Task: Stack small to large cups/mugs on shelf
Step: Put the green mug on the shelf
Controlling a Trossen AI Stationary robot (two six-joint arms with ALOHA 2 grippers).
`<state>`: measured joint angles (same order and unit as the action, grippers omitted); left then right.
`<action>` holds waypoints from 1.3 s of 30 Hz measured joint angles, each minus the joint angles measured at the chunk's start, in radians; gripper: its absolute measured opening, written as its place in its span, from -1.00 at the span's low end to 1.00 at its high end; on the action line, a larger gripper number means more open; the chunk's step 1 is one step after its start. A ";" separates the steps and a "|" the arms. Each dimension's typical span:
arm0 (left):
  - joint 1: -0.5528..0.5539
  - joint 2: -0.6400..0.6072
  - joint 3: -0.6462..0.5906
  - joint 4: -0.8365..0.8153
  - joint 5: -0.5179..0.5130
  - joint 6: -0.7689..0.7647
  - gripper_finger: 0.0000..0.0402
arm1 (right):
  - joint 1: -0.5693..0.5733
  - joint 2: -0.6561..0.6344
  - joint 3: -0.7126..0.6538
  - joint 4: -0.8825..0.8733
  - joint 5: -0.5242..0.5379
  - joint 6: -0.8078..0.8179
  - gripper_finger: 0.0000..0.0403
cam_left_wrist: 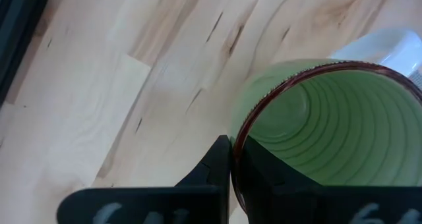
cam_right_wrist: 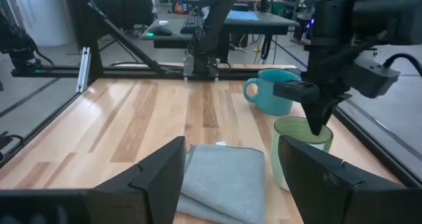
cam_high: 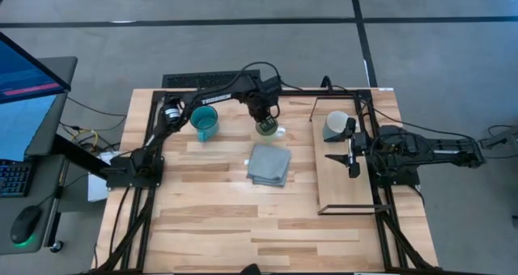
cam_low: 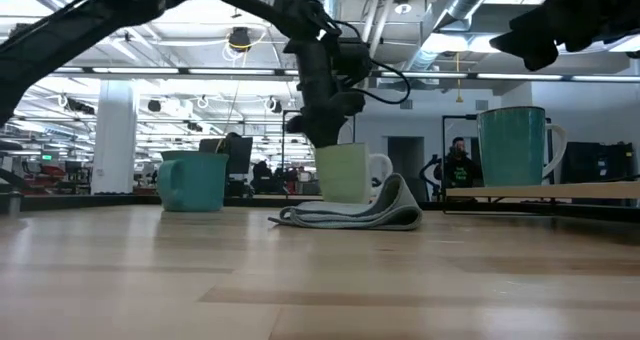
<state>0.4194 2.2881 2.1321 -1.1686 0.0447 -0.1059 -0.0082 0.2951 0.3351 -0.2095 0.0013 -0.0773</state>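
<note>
1. Left gripper (cam_high: 264, 121): reaches over the far middle of the tabletop (cam_high: 210, 218). Its jaws are closed on the rim of the light green mug (cam_high: 269, 129), one finger inside the wall and one outside, as the left wrist view shows (cam_left_wrist: 230, 159).
2. Light green mug: upright, opening upward. In the low view (cam_low: 342, 172) its base is level with the tabletop; whether it rests there or is just lifted cannot be told. Its white handle shows at its right side in that view.
3. Folded grey-blue cloth (cam_high: 269, 163): lies flat on the tabletop just on the near side of the light green mug, between the teal-blue mug and the shelf.
4. Teal-blue mug (cam_high: 205, 122): stands upright on the far left part of the tabletop, to the left of the light green mug and apart from it.
5. Shelf (cam_high: 344, 186): a long light-wood board with a thin black wire frame, on the right side of the tabletop, running from far to near.
6. Mug on the shelf (cam_high: 335, 125): stands at the far end of the shelf; it is teal-blue outside and white inside.
7. Right gripper (cam_high: 353, 155): hovers over the shelf, just on the near side of that mug, with its jaws spread wide and holding nothing.
</note>
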 joint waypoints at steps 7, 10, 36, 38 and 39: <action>0.000 0.014 0.022 -0.001 0.000 -0.001 -0.93 | 0.000 0.000 0.000 -0.023 0.000 0.000 0.32; 0.000 0.013 0.021 0.006 0.000 -0.008 -0.81 | 0.000 0.000 0.000 -0.023 0.000 0.000 0.32; -0.002 0.013 0.020 0.006 0.122 0.014 0.07 | 0.000 0.000 0.000 -0.041 0.000 0.000 0.32; -0.001 0.013 0.020 0.005 0.127 0.000 0.19 | 0.000 0.000 0.000 -0.041 -0.001 0.000 0.32; 0.000 0.013 0.020 0.000 0.131 -0.006 0.24 | 0.000 0.000 0.000 -0.041 -0.001 0.000 0.32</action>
<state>0.4192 2.3011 2.1517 -1.1686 0.1757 -0.1114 -0.0078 0.2951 0.3351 -0.2501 0.0006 -0.0772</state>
